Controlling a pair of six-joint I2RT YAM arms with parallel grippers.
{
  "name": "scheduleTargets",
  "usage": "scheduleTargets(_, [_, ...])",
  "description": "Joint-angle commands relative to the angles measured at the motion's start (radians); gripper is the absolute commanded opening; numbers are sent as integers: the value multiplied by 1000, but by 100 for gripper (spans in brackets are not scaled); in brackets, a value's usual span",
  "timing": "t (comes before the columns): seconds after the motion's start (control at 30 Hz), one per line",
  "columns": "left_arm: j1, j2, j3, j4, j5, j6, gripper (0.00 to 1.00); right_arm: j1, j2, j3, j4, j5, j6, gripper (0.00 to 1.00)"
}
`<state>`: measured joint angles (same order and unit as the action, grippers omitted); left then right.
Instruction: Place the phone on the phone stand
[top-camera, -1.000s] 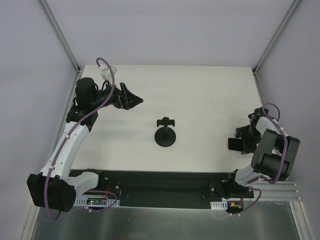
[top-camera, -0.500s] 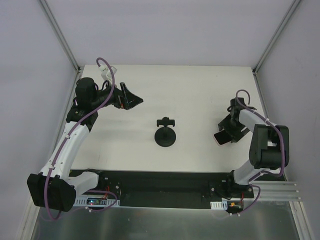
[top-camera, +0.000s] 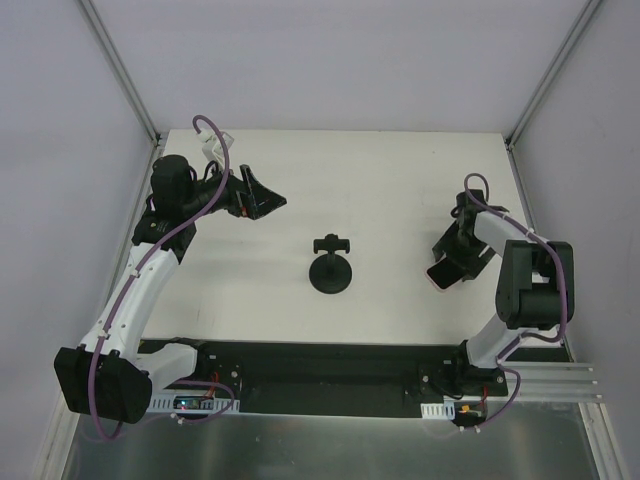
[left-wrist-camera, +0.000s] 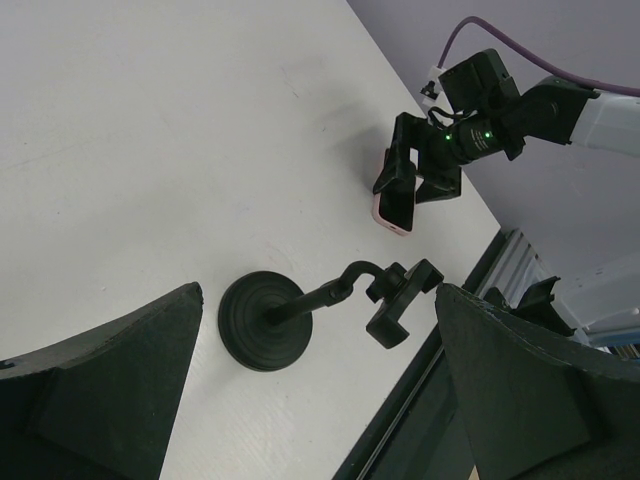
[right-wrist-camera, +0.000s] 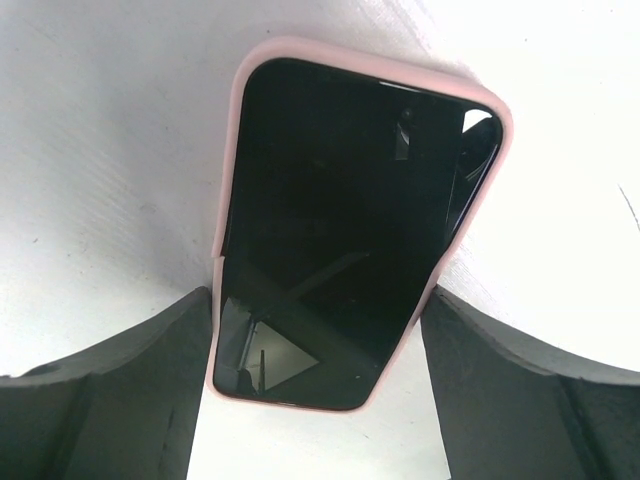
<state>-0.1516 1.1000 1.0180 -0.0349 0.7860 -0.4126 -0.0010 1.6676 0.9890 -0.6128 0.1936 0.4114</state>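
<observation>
The phone (top-camera: 440, 277), black screen in a pale pink case, is gripped at its long edges by my right gripper (top-camera: 450, 262) at the right of the table. In the right wrist view the phone (right-wrist-camera: 350, 220) sits between my fingers, and the right gripper (right-wrist-camera: 318, 300) is shut on it over the white table. The phone stand (top-camera: 331, 268), black with a round base and a clamp on top, stands at mid-table to the phone's left. My left gripper (top-camera: 272, 200) hangs open and empty at the far left. In its wrist view the left gripper (left-wrist-camera: 318, 295) frames the stand (left-wrist-camera: 265, 322) and the phone (left-wrist-camera: 394, 205).
The white table (top-camera: 400, 180) is walled by pale panels at the back and sides. A black rail (top-camera: 320, 375) with both arm bases runs along the near edge. The right arm's elbow (top-camera: 535, 290) stands near the right edge.
My right gripper has carried the phone from the near right edge up and to the left, toward the stand, and has slowed. The left arm has not moved.
</observation>
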Motion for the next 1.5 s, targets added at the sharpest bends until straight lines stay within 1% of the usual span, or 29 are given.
scheduleTargets(0.0, [-8, -3, 22, 32, 35, -15, 99, -1, 21, -24, 63, -23, -32, 56])
scheduleTargets(0.03, [-8, -3, 21, 33, 36, -15, 99, -1, -11, -54, 109, -40, -42, 47])
scheduleTargets(0.07, [-8, -5, 21, 32, 36, -15, 99, -1, -35, -73, 139, -52, -68, 30])
scheduleTargets(0.13, [-8, -3, 21, 32, 39, -15, 99, -1, -131, -122, 249, -100, -106, 18])
scheduleTargets(0.17, [-8, 0, 22, 32, 42, -17, 99, -1, -170, -168, 286, -117, -147, 9])
scheduleTargets(0.23, [-9, 1, 24, 32, 53, -17, 99, -1, -288, -214, 390, -161, -190, 1])
scheduleTargets(0.37, [-25, 6, 19, 81, 93, -31, 99, 47, -498, -312, 530, -184, -327, 1])
scheduleTargets(0.43, [-34, 9, 10, 119, 142, -51, 99, 82, -648, -354, 631, -230, -405, 0])
scheduleTargets(0.5, [-52, 14, -5, 188, 174, -90, 99, 177, -801, -401, 717, -212, -485, 1])
scheduleTargets(0.53, [-61, 17, -12, 205, 196, -101, 99, 212, -840, -406, 735, -200, -505, 1])
scheduleTargets(0.57, [-74, 17, -21, 223, 202, -118, 99, 292, -871, -398, 739, -171, -522, 1])
scheduleTargets(0.6, [-83, 15, -24, 251, 209, -124, 99, 332, -902, -354, 711, -149, -532, 1])
scheduleTargets(0.63, [-91, 17, -29, 266, 213, -130, 99, 372, -908, -328, 696, -113, -561, 1])
scheduleTargets(0.67, [-98, 14, -33, 276, 219, -138, 99, 469, -908, -296, 677, -83, -577, 1])
scheduleTargets(0.73, [-120, 8, -38, 297, 222, -144, 99, 579, -907, -221, 656, 28, -643, 1])
scheduleTargets(0.77, [-126, 5, -41, 300, 222, -141, 99, 686, -901, -195, 651, 59, -666, 1])
scheduleTargets(0.83, [-147, -3, -42, 308, 216, -138, 99, 786, -864, -117, 634, 144, -732, 1])
scheduleTargets(0.87, [-152, -6, -45, 313, 214, -135, 99, 876, -844, -93, 630, 170, -755, 1])
scheduleTargets(0.93, [-164, -17, -47, 322, 214, -134, 99, 968, -781, -26, 627, 272, -801, 1])
scheduleTargets(0.97, [-167, -22, -52, 326, 214, -132, 99, 1052, -757, 0, 630, 315, -853, 1])
scheduleTargets(1.0, [-170, -26, -53, 328, 210, -129, 99, 1087, -706, 25, 628, 379, -870, 1])
scheduleTargets(1.07, [-174, -37, -56, 331, 205, -124, 99, 1157, -640, 84, 628, 409, -904, 1])
scheduleTargets(1.2, [-181, -43, -62, 346, 211, -132, 99, 1223, -554, 143, 660, 461, -928, 1])
scheduleTargets(1.23, [-183, -43, -62, 346, 216, -132, 94, 1239, -545, 146, 673, 464, -933, 1])
scheduleTargets(1.27, [-186, -40, -61, 352, 219, -134, 85, 1240, -533, 148, 689, 463, -933, 1])
scheduleTargets(1.3, [-186, -35, -59, 355, 228, -138, 69, 1243, -526, 152, 693, 457, -928, 1])
scheduleTargets(1.4, [-189, -25, -62, 371, 248, -152, 48, 1253, -513, 161, 694, 445, -922, 1])
scheduleTargets(1.43, [-189, -17, -58, 371, 252, -153, 37, 1256, -508, 162, 696, 443, -921, 1])
scheduleTargets(1.47, [-189, -15, -56, 372, 262, -157, 29, 1257, -508, 162, 697, 441, -918, 1])
